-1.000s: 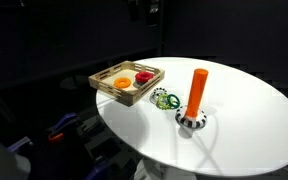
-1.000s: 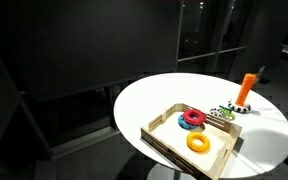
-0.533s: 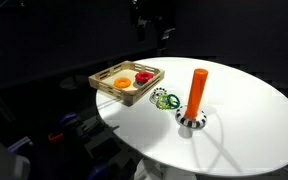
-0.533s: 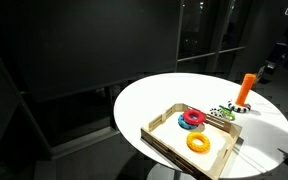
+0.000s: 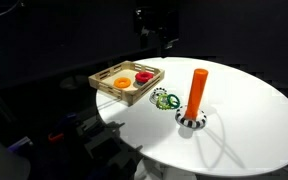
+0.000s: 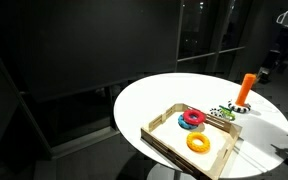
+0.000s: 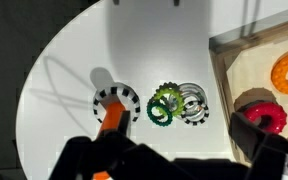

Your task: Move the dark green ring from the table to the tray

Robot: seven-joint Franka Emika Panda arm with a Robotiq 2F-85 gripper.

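**Approach under way: dark green ring not yet grasped**

In an exterior view the gripper (image 5: 164,38) hangs high above the table (image 5: 254,120), beyond the tray (image 5: 102,83) and well clear of it; it is dark against a dark room, so its fingers cannot be read here; the dark green ring (image 5: 162,99) leans against a lime-green ring on the table just beside the tray's near corner, outside its rim; the orange peg (image 5: 197,90) stands upright a little farther from the tray than the ring does.

In an exterior view from another place the ring (image 6: 222,112) shows again on the table just off the tray (image 6: 164,143), while a red ring (image 6: 192,118) and a yellow ring (image 6: 198,143) lie inside it; the gripper is a dark shape at the upper right.

In the wrist view the gripper (image 7: 174,152) shows its fingers (image 7: 267,148) spread wide with nothing between them; the dark green ring (image 7: 161,107) sits ahead of them, touching a lime-green ring on its tray side; the tray (image 7: 246,75) is just beyond a pale ring.

The step in hand looks like the approach before the grasp; the next move probably calls for a descent centred on the green ring, with one finger through its hole or both across its rim, and care not to catch the lime-green ring or the peg.
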